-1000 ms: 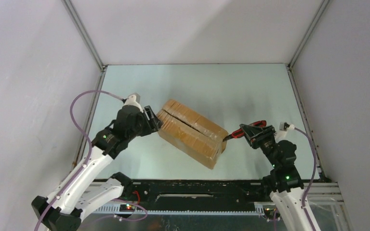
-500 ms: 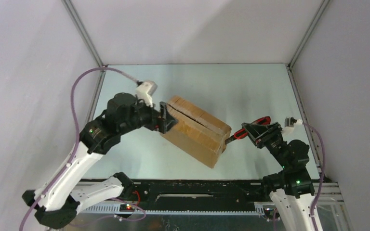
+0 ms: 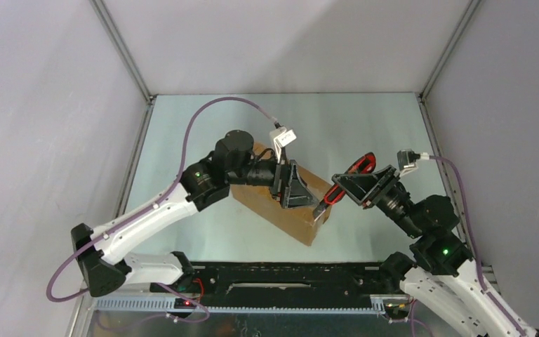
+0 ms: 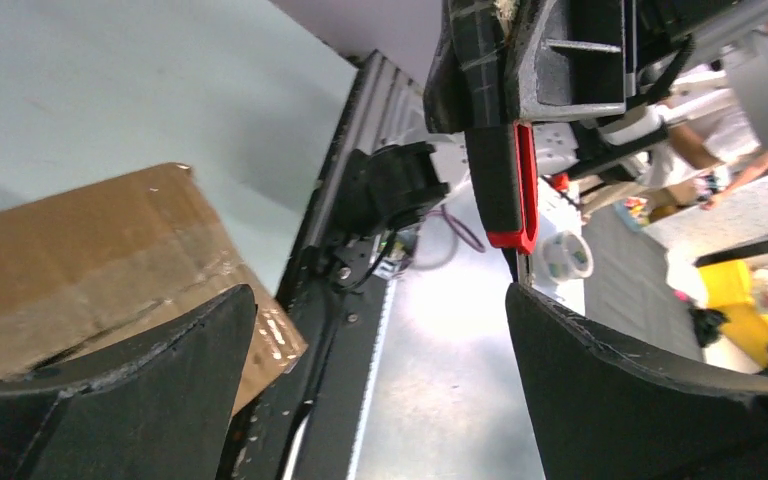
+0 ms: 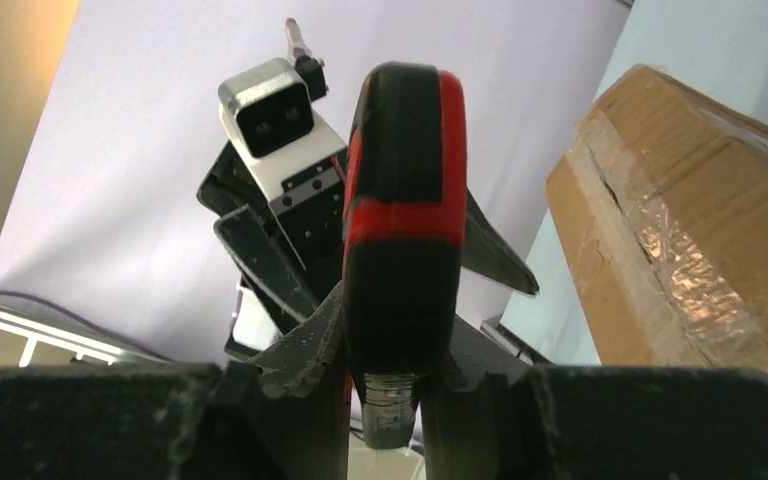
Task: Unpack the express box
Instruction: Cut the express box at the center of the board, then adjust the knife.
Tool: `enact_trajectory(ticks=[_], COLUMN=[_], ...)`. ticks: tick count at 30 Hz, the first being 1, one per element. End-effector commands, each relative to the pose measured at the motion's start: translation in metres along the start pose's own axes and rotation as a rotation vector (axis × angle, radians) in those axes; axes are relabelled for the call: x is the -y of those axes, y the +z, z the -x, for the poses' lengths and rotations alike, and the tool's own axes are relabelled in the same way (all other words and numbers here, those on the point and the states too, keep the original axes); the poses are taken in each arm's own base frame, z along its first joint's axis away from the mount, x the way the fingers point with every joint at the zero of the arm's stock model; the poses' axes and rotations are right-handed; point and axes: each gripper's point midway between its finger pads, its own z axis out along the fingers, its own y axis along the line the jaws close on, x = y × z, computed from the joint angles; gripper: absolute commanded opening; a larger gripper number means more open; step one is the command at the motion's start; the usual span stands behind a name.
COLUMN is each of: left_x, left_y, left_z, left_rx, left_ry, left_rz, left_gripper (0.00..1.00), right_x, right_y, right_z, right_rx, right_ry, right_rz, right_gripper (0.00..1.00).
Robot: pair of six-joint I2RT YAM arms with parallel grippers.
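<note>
- The table (image 3: 203, 126) is pale and glossy, walled in by plain grey panels, with both arm bases at its near edge.
- The express box (image 3: 286, 221) (image 4: 90, 250) (image 5: 700, 220) lies near the middle of the table, turned at a slant, between the two arms. It is brown corrugated cardboard with wrinkled clear tape along the top seam, and a dark split runs along that tape. What print it carries is too small for me to read.
- The left gripper (image 3: 300, 193) (image 4: 380, 300) reaches across the top of the box with its jaws spread wide and nothing between them. Its wrist view shows one corner of the box behind its left finger. I can't tell whether a finger touches the cardboard.
- The right gripper (image 3: 351, 186) (image 5: 390, 400) is clamped on a utility knife (image 3: 335, 193) (image 4: 505, 170) (image 5: 400, 230).
- The knife has a red and black handle. Its blade points down toward the near right end of the box, just beside the corner. I can't tell if the tip touches.
</note>
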Motion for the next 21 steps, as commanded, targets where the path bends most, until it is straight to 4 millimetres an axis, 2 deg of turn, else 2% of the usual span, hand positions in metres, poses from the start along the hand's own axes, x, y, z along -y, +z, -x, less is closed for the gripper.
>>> enact_trajectory(ticks=[1, 6, 10, 15, 20, 21], left_x=[0.054, 0.068, 0.074, 0.072, 0.095, 0.093], left_y=[0.002, 0.010, 0.008, 0.000, -0.013, -0.012], left_z=[0.014, 0.002, 0.004, 0.014, 0.026, 0.025], left_rx=[0.069, 0.031, 0.066, 0.141, 0.209, 0.213], left_ry=[-0.015, -0.052, -0.089, -0.109, -0.192, -0.202], left_rz=[-0.236, -0.294, -0.337, -0.312, -0.456, -0.446], left_gripper=[0.97, 0.88, 0.83, 0.87, 0.90, 0.90], right_x=[-0.025, -0.025, -0.021, -0.012, -0.002, -0.002], right_y=[0.010, 0.016, 0.018, 0.018, 0.021, 0.022], right_z=[0.018, 0.020, 0.025, 0.028, 0.029, 0.028], right_rx=[0.101, 0.114, 0.136, 0.155, 0.165, 0.164], right_ry=[-0.091, -0.104, -0.117, -0.116, -0.128, -0.128], right_rz=[0.059, 0.055, 0.025, -0.014, -0.056, -0.059], right_gripper=[0.00, 0.00, 0.00, 0.00, 0.00, 0.00])
